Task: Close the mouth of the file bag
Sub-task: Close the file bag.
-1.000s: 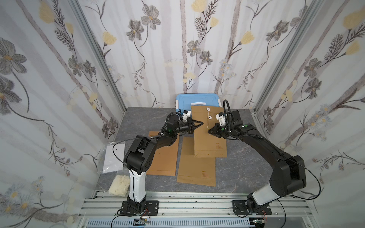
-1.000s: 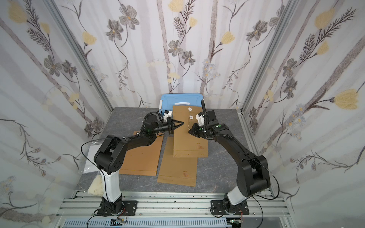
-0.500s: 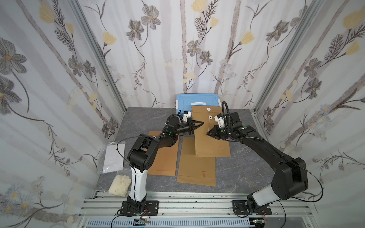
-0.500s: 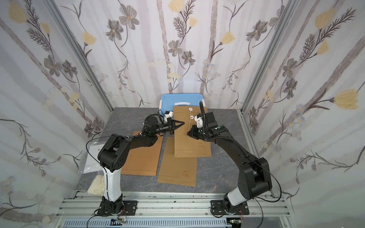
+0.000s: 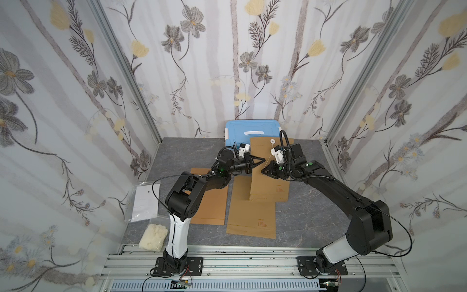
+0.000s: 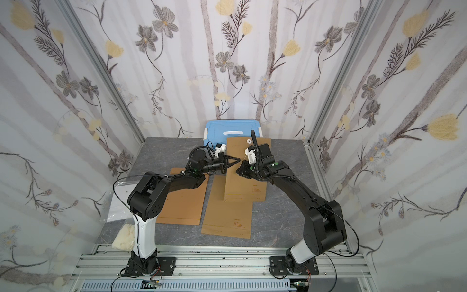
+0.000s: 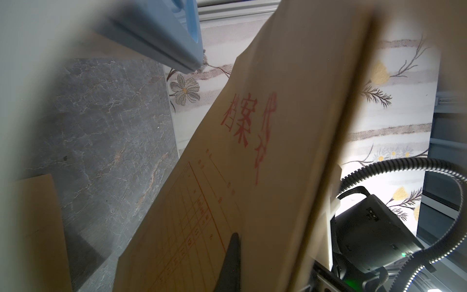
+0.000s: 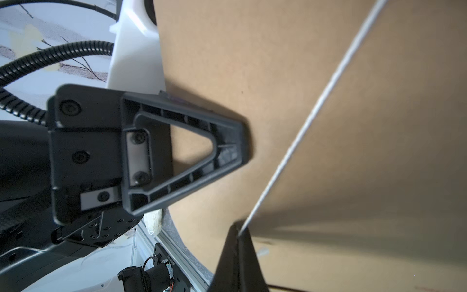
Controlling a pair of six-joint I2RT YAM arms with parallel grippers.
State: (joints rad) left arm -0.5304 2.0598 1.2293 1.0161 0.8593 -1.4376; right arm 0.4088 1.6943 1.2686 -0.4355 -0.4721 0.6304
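Your right end effector (image 8: 238, 233) is clamped on the white string (image 8: 316, 113). The string leaves the tips in a straight line and crosses the plain back of the file bag (image 8: 214, 63). Just beside it, your left end effector (image 8: 242, 149) is closed too. It appears to pinch the bag's side edge, though the contact itself is half hidden. That hold tilts the bag up off the surface (image 5: 197, 154), probably so the string has room to travel. Beyond both tips, in a top view, the string ends at the white button (image 5: 272, 141) near the bag's mouth, the likely post for winding. Farther on sits the blue box (image 5: 250, 129), with the bag's top held up clear of it.
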